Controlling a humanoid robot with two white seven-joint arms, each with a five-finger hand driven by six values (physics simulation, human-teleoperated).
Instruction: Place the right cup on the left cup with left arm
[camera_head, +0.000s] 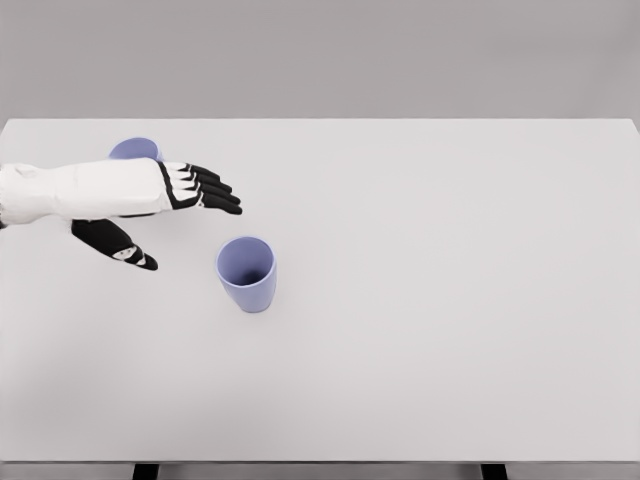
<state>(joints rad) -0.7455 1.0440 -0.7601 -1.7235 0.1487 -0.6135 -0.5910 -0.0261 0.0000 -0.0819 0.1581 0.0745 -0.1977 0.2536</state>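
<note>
A lavender cup (247, 273) stands upright on the white table (430, 300), its opening facing up. A second lavender cup (134, 149) sits further back and to the left, mostly hidden behind my left forearm. My left hand (185, 225) hovers just left of the nearer cup, fingers (215, 188) stretched out above and thumb (130, 252) spread below, open and holding nothing. A small gap separates the hand from the nearer cup. The right arm is out of sight.
The table's front edge runs along the bottom, with dark legs (146, 471) showing beneath it. A plain grey wall stands behind the table.
</note>
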